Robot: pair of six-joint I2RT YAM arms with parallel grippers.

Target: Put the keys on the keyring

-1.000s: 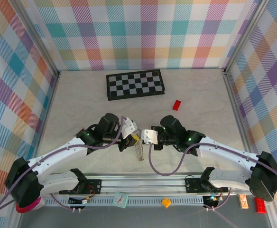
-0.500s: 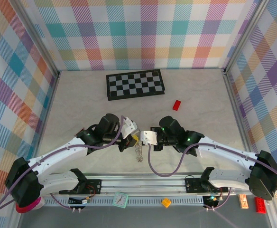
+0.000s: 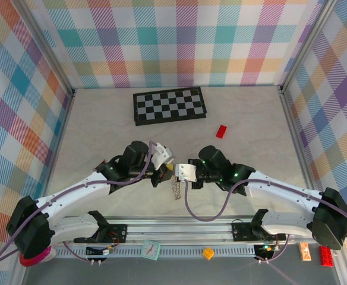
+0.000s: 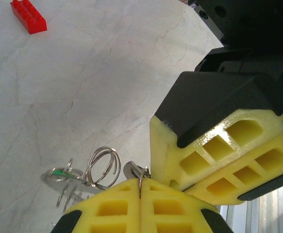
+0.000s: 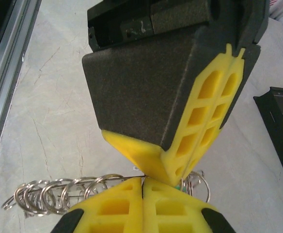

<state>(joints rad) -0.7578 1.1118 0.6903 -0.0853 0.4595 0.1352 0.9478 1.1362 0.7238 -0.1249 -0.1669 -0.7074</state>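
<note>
One pale marbled table (image 3: pixel 102 127) carries everything. Two white and black arms, the left (image 3: pixel 72 193) and the right (image 3: pixel 280 193), reach in from six o'clock and meet near the middle of the near half.

One black-and-white chequered board (image 3: pixel 169 105) lies flat at twelve o'clock of where they meet, well apart from it.

There are two grippers, both with yellow fingers. The left gripper (image 3: pixel 165 170) and the right gripper (image 3: pixel 178 172) are tip to tip, touching or nearly so. Each has its jaws pressed together on a thin strand of wire.

That wire belongs to the one grey metal keyring (image 3: pixel 175 189), a bunch of small wire loops, which trails from the two grips toward six o'clock. In the right wrist view at least five loops stand side by side at nine o'clock of the right gripper's fingers.

One small red plastic block (image 3: pixel 221 131) lies at two o'clock of the grippers, apart from them and from the board.

One small silver key (image 4: pixel 59 172) shows as a green patch among the loops, at nine o'clock of the left gripper's fingers. How many keys hang there I cannot tell.
</note>
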